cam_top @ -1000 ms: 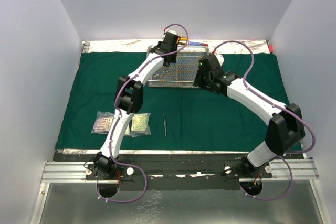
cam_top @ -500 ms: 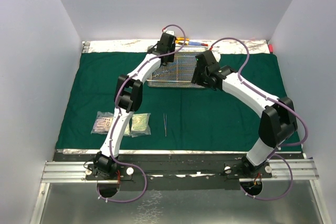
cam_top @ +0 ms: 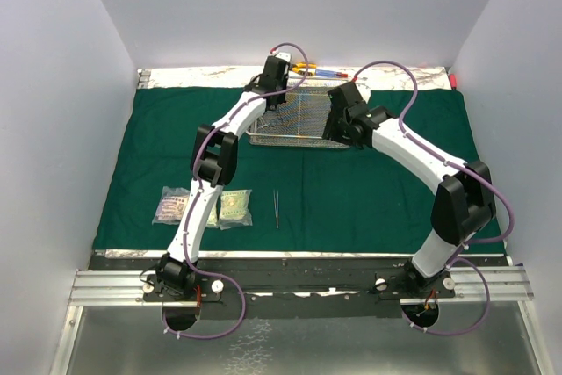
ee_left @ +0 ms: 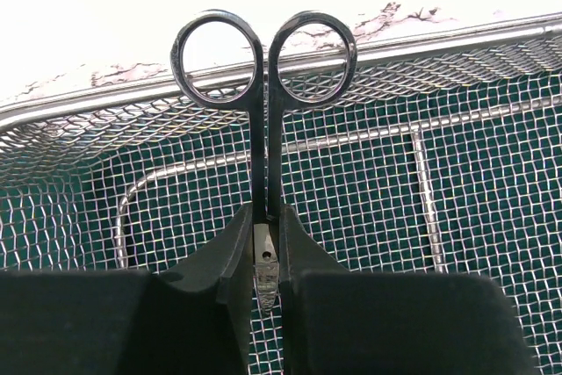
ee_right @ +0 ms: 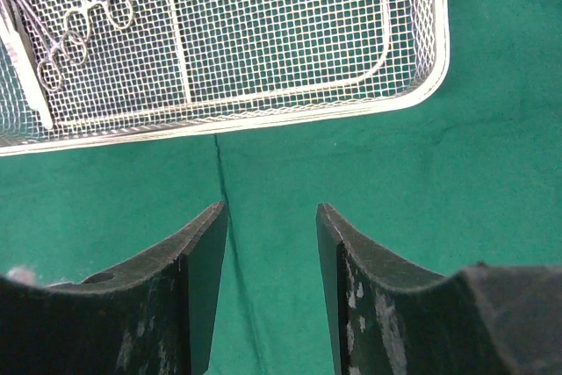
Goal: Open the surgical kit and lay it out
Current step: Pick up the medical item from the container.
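Note:
The dark green cloth (cam_top: pixel 378 191) lies spread flat on the table. The steel wire-mesh tray (cam_top: pixel 290 141) stands at its far middle. My left gripper (cam_top: pixel 279 75) is over the tray's far left corner, shut on a scissor-like clamp (ee_left: pixel 263 59) whose ring handles point at the tray's far rim (ee_left: pixel 88 104). My right gripper (ee_right: pixel 268 208) is open and empty over the cloth, just outside the tray's rim (ee_right: pixel 263 116). More clamps (ee_right: pixel 83 28) lie in the tray. Slim forceps (cam_top: pixel 276 208) and clear packets (cam_top: pixel 233 206) lie on the near cloth.
A yellow-handled tool and red and blue pens (cam_top: pixel 314 69) lie on the foil strip behind the tray. White walls close in the left, right and back. The arms' metal base rail (cam_top: pixel 290 287) runs along the near edge.
My right gripper has barely moved, still just outside the tray's rim. My left gripper has shifted slightly toward the far left, closing on the clamp.

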